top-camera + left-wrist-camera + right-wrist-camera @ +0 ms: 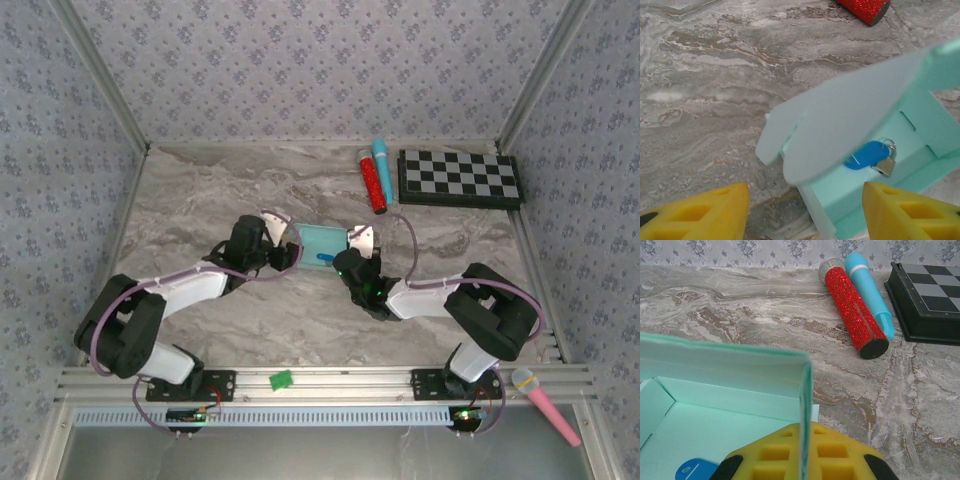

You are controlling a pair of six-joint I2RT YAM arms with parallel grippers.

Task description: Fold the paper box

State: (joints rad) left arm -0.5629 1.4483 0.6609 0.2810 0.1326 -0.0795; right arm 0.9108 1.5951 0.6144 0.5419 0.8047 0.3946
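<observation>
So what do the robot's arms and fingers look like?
The left arm and right arm have black joints and white shells, with purple cables looping alongside. Small green lights glow near the right wrist. The fingers are yellow blocks with square holes.

Table (190, 200): grey-veined marble pattern.

Red glitter microphone (374, 186): lying flat beyond the right claw (356, 240), slightly to its right and well apart from it.

Blue microphone (383, 162): just beside the red one, on the side away from the claw.

Black-and-white checkerboard (460, 177): further right of both microphones, flat on the table.

Blue key tag (865, 155) with a small metal padlock (885, 165): between the left claw (802, 220) and the right claw.

Pink microphone (545, 400): on the near rail, behind and right of the right claw.

Small green item (281, 379): on the near rail, behind the left claw; type cannot be told.
</observation>
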